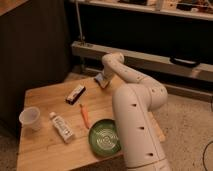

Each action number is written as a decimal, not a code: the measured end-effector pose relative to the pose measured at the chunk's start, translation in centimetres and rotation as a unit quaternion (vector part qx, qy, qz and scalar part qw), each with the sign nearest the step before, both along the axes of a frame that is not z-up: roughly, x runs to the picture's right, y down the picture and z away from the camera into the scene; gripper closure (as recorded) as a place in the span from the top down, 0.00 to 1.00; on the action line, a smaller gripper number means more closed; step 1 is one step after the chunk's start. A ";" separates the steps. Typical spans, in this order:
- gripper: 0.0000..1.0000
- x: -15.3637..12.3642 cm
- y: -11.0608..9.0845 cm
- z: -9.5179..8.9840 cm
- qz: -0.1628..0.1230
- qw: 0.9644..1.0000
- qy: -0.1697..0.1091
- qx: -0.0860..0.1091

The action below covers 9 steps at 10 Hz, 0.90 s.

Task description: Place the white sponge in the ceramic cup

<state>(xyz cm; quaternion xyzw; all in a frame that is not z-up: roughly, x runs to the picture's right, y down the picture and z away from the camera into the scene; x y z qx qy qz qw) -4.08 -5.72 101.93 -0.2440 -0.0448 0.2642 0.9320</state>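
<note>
Gripper (103, 80) closed on white sponge (99, 78) at far edge of tabletop (45, 146), apparently securing it for carriage to ceramic cup (30, 119), well apart.

Room setting. A light wooden table with a rectangular top (45, 150) fills the lower left of the frame. A dark flat wall panel (35, 45) rises behind it at upper left. A pale grey horizontal metal beam (150, 59) crosses the middle, and a thin upright metal post (79, 20) meets its left end. A second pale rail (150, 10) runs along the top edge, with a deep black recess (145, 32) between the two. A speckled grey floor (185, 125) occupies the right side, where a thin black cable (207, 152) lies at lower right. Lighting is dim and warm.
</note>
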 end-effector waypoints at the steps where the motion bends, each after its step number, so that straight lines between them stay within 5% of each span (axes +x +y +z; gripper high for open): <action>1: 0.00 -1.9 0.1 -1.1 -0.012 1.000 -0.016 0.004; 4: 0.00 -6.8 0.8 -5.2 -0.061 0.993 -0.096 0.022; 6: 0.00 -9.2 0.1 -9.2 -0.077 0.982 -0.166 0.036; 9: 0.00 -14.2 0.0 -15.4 -0.130 0.958 -0.252 0.053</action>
